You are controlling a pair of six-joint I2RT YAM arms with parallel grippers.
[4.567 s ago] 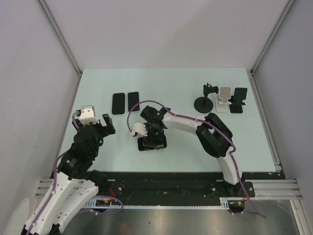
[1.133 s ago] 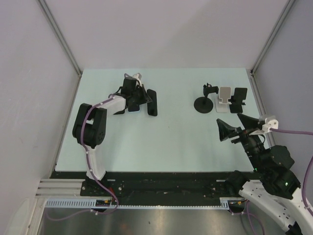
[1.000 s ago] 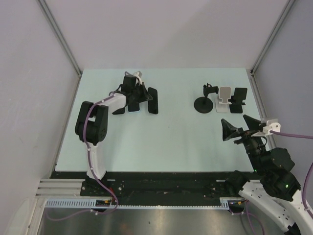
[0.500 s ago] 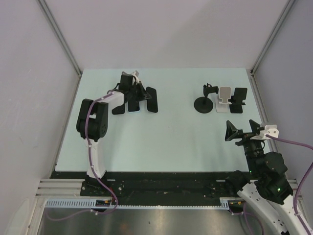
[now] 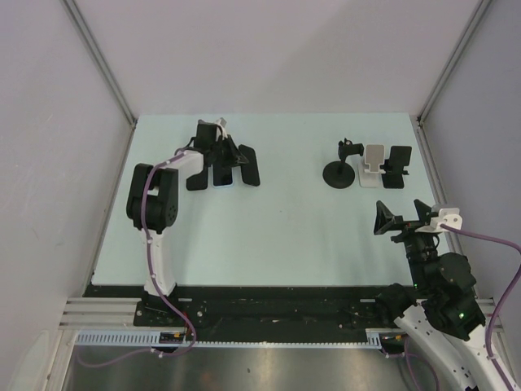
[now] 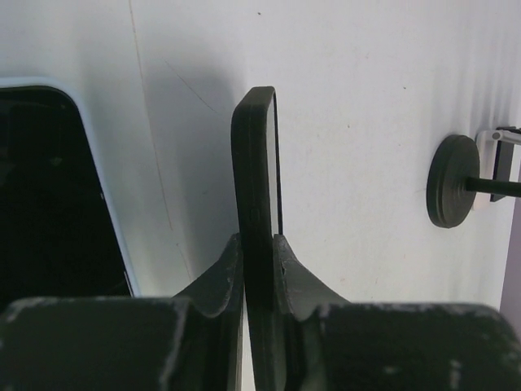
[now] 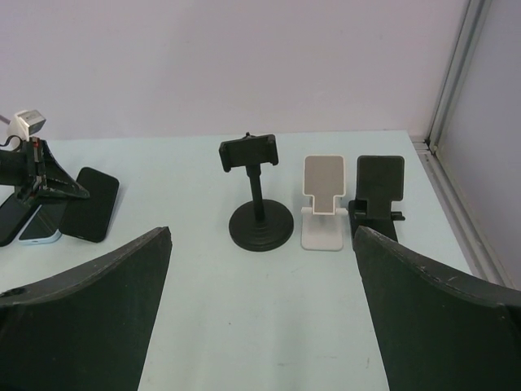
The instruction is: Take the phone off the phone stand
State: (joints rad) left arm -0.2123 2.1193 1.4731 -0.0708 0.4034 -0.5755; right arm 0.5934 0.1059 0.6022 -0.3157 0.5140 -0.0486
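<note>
Phone [image 6: 256, 204] pinched edgewise between the left fingers [image 6: 213, 281] beside another phone [image 6: 49, 187] lying flat; right fingers [image 7: 81, 309] spread wide.

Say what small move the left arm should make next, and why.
Probably open the left gripper and let go. It pinches the phone beside another phone at the table's far left, and the round-based stand, white stand and black stand are all empty.

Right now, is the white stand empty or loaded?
Empty. The white stand shows a bare backplate and lip in the right wrist view; nothing rests on it.
</note>
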